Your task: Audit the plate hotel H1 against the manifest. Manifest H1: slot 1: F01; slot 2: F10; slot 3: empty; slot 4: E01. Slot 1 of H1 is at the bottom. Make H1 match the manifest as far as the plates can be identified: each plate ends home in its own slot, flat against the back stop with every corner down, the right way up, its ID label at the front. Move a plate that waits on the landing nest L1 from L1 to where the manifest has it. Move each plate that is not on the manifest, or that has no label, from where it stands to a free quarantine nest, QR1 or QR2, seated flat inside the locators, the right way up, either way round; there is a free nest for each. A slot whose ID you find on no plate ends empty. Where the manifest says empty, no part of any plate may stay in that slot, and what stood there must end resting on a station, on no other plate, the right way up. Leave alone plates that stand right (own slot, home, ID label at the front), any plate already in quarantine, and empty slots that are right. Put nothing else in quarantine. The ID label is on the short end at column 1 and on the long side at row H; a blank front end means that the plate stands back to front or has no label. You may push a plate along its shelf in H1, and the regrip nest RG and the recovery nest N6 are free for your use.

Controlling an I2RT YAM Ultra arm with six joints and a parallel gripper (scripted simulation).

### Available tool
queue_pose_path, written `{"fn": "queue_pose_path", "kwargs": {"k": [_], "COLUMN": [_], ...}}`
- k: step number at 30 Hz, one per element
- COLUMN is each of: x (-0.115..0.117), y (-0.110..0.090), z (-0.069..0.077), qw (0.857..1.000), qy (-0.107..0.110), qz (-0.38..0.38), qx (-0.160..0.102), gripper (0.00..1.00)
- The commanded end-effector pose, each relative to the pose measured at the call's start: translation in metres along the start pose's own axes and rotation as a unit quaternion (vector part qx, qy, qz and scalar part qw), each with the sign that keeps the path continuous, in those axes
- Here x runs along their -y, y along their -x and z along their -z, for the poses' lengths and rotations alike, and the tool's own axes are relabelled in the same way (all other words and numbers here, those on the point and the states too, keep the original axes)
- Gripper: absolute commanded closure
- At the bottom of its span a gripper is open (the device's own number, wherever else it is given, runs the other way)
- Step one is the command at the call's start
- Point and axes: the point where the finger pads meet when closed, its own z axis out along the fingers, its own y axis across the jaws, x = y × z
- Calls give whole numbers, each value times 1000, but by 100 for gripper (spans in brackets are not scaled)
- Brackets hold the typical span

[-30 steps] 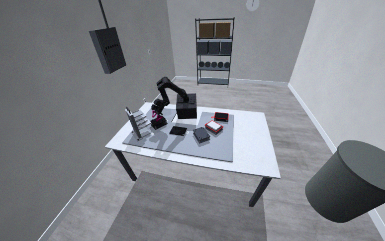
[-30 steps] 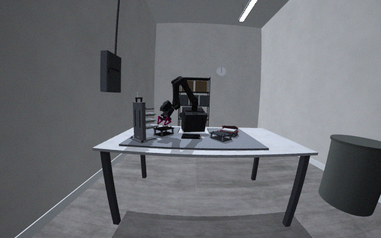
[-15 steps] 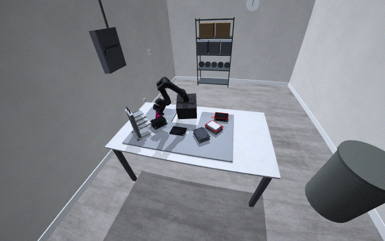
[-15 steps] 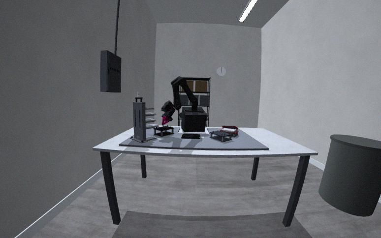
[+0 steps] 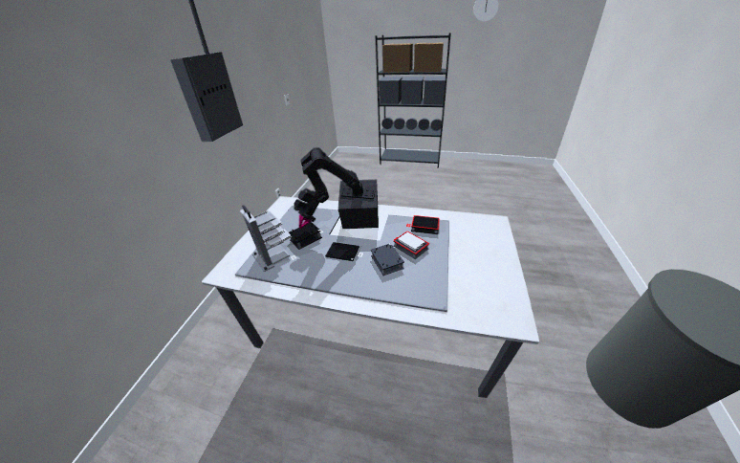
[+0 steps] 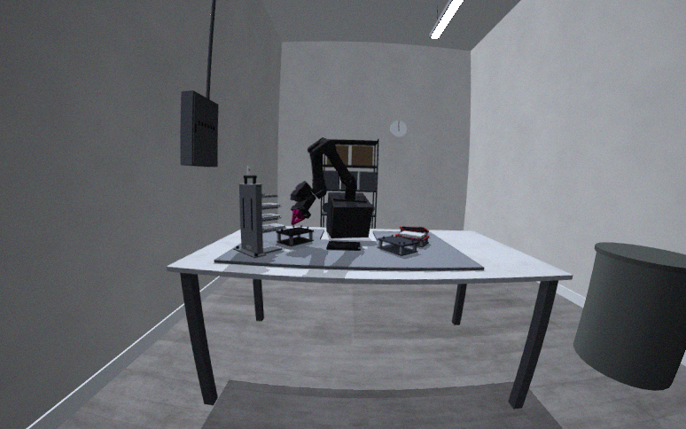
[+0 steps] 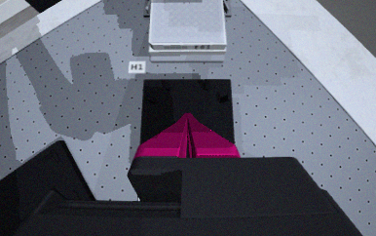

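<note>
Mat (image 7: 292, 107): matt grey, finely speckled with regular dark dots. Table top (image 5: 480, 305): smooth white, faint sheen at the front edge; legs matt black. Fingers: smooth magenta plastic look, matt, pressed together with nothing between. Gripper body (image 7: 234, 195): matt black. Landing nest (image 7: 185, 99): flat black, unreflective. Plates in the plate hotel (image 7: 187, 24): pale grey-white, satin. Hotel post (image 6: 251, 212): dull grey metal look. Floor (image 5: 545, 218): grey wood-grain, matt.

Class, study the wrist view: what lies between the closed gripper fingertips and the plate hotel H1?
In the wrist view, the shut gripper hangs over a black nest. Beyond its far edge lies a strip of dotted grey mat with the H1 tag, then the hotel's plates.
</note>
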Motion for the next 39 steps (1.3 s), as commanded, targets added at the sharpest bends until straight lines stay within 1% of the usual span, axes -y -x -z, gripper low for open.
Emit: {"fn": "queue_pose_path", "kwargs": {"k": [1,6,39], "x": [1,1,1], "y": [3,3,17], "z": [1,1,-13], "qw": [1000,1000,1000], "qy": [-1,-1,-1], "qz": [2,2,2], "qx": [5,5,5], "gripper": [100,100,100]}}
